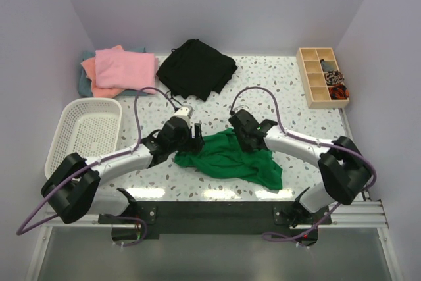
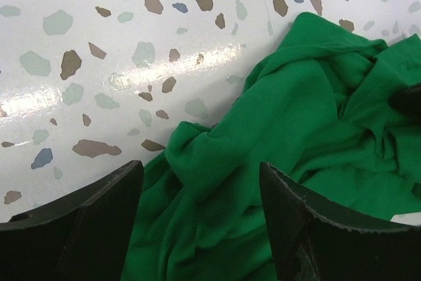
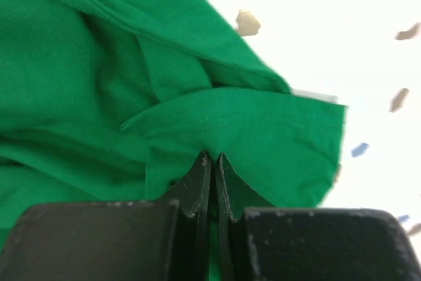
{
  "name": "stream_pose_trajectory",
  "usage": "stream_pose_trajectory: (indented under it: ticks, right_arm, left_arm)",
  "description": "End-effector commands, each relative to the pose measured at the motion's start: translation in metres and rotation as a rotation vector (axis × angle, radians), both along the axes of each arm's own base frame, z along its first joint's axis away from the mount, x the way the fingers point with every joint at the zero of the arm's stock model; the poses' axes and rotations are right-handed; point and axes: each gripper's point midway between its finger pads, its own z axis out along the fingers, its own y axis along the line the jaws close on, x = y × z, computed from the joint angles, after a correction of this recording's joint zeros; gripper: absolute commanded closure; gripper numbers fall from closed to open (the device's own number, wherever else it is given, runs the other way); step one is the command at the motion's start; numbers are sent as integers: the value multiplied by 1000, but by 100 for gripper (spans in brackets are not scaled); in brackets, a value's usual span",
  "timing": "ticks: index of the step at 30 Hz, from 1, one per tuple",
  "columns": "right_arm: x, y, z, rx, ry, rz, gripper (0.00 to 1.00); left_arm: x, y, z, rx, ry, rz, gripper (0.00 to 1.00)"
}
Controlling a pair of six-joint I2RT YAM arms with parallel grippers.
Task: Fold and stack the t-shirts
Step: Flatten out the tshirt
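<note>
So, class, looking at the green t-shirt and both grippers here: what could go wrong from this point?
The right gripper is shut at a thin hem fold of the green t-shirt; it may hold little or nothing, so a lift could slip. The left gripper stands open over bunched cloth and might pinch several layers, leaving the shirt tangled.

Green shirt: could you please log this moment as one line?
green shirt crumpled, unfolded | left gripper open over its edge | right gripper shut at its hem, hold unclear
</note>
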Motion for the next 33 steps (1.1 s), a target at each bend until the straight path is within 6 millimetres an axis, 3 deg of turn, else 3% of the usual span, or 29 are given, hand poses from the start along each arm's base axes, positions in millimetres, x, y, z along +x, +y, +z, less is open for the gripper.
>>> stream_pose_trajectory:
  ticks: [1, 5, 9, 12, 14, 15, 19, 26, 33]
  right_arm:
    - [25, -9, 83, 44, -227, -55, 100]
    - [30, -49, 160, 14, -442, -171, 100]
    - [32, -79, 184, -41, -528, -277, 100]
    - [34, -97, 182, -90, -538, -346, 100]
    - [37, -102, 176, -97, -532, -365, 93]
    - [38, -98, 172, -88, -519, -352, 100]
    - [41, -83, 166, -25, -493, -295, 100]
    - [22, -70, 174, 115, -455, -230, 100]
    - [-3, -73, 179, 205, -433, -219, 100]
  left_arm:
    - [7, -8, 9, -31, -47, -14, 24]
    - [8, -10, 10, -38, -49, -16, 24]
    - [7, -13, 9, -47, -43, -25, 24]
    - [7, -14, 8, -50, -40, -29, 24]
    - [9, -13, 9, -46, -47, -20, 24]
    - [9, -13, 8, -42, -48, -17, 24]
    - [16, -13, 5, -33, -68, -7, 24]
    - [62, -55, 16, -75, -145, -89, 14]
    - [103, -94, 22, -207, -155, -170, 14]
